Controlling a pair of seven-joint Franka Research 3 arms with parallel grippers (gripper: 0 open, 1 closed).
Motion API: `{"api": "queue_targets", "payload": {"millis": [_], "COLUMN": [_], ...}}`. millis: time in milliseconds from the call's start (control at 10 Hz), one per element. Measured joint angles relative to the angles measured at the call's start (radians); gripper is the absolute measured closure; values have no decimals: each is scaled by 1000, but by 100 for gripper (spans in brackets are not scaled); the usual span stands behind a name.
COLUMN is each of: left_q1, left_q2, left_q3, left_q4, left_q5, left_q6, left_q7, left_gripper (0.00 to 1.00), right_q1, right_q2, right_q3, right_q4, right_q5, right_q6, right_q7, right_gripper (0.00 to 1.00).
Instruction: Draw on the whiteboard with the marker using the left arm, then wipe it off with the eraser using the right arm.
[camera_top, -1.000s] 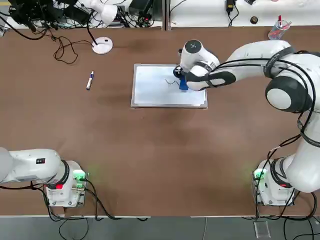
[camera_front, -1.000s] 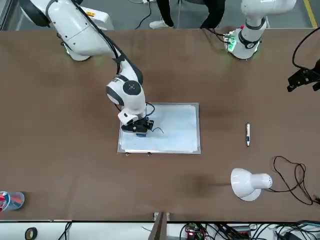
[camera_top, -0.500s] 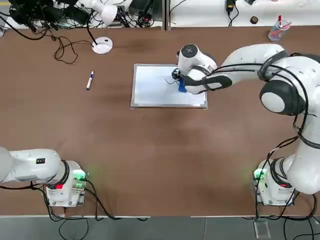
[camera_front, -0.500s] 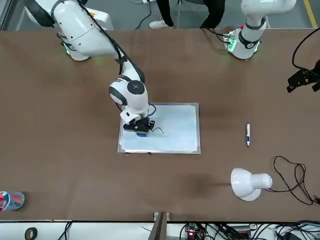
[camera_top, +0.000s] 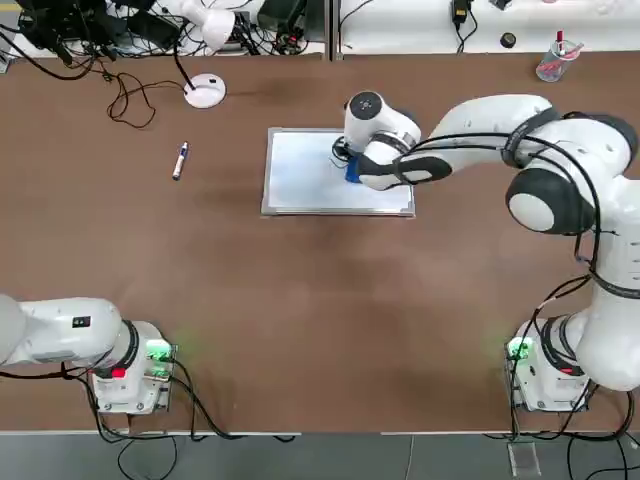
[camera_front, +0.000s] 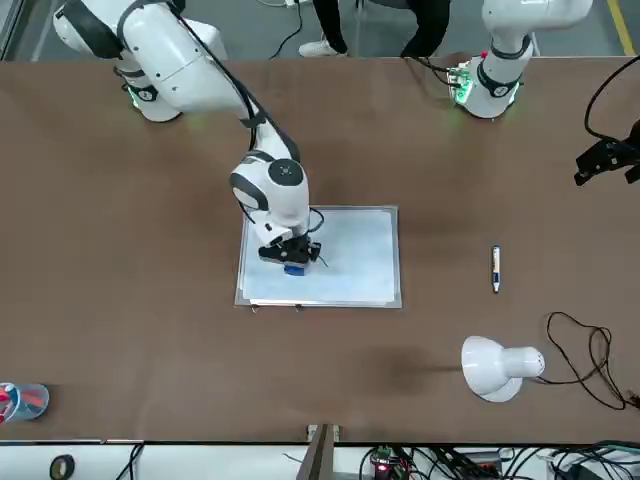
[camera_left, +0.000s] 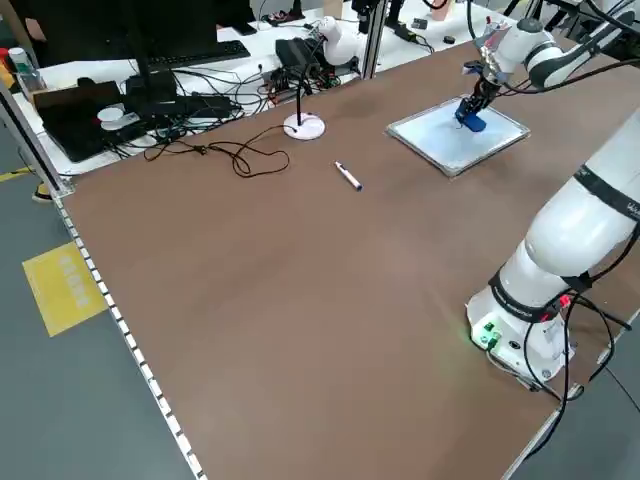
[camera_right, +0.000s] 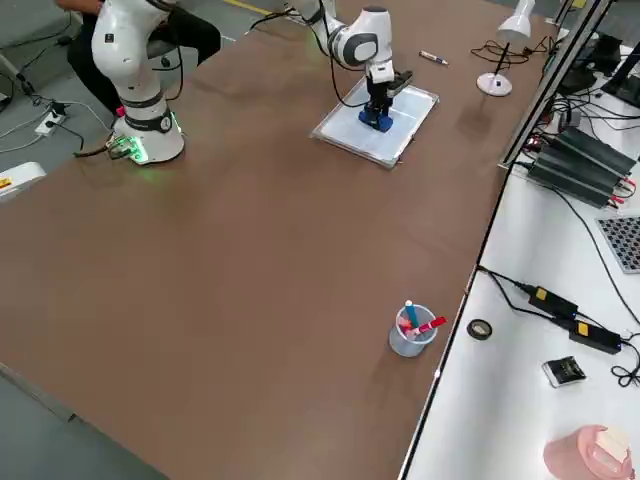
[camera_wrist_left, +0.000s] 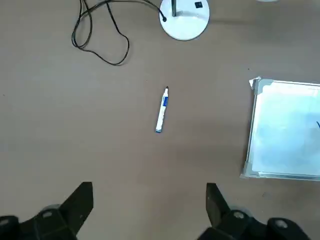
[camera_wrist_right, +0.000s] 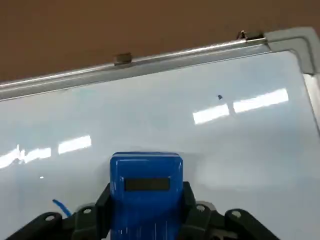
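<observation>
While the right pincer (camera_wrist_right: 148, 195) pinches the blue whiteboard eraser (camera_wrist_right: 146, 197) over the right-hand part of the framed whiteboard (camera_top: 300, 180), the likeliest failure is a patchy wipe. Part of a blue marker stroke (camera_wrist_right: 62, 207) shows beside the eraser, and a pass that runs off its line would probably leave that end behind. Pressure is the next worry: whether the pad sits fully flat cannot be told, and if it is tilted, only one edge may rub, smearing ink instead of lifting it. Pressing too hard has its own cost, since the board lies loose on the brown tabletop (camera_top: 300, 320) and could skid or turn under a sideways push. The block might also twist between the gripping fingers if it drags. Toward the border, the raised metal frame (camera_wrist_right: 75, 79) could catch the eraser and shove the whole board along. The left pincer (camera_wrist_left: 150, 192) is spread wide with nothing in it, idle at the robot's left, away from the board, so it poses little risk of collision. The whiteboard marker (camera_wrist_left: 162, 111) lies on the tabletop, well apart from the board's left side; a wide sweep by either arm could set it rolling.
</observation>
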Motion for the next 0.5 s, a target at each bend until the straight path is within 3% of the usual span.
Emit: {"api": "queue_targets", "payload": {"millis": [500], "left_q1": [0], "left_q2": [2], "left_q3": [0], "left_q4": [-1], "left_q5": [0], "left_q6": [0], "left_q7": [0], "left_gripper": [0], "right_q1": [60], "right_q2": [56], "right_q3": [-13], "right_q4": [91], "right_q5": [-13], "right_q6": [-17], "right_q7": [62], "right_gripper": [44]}}
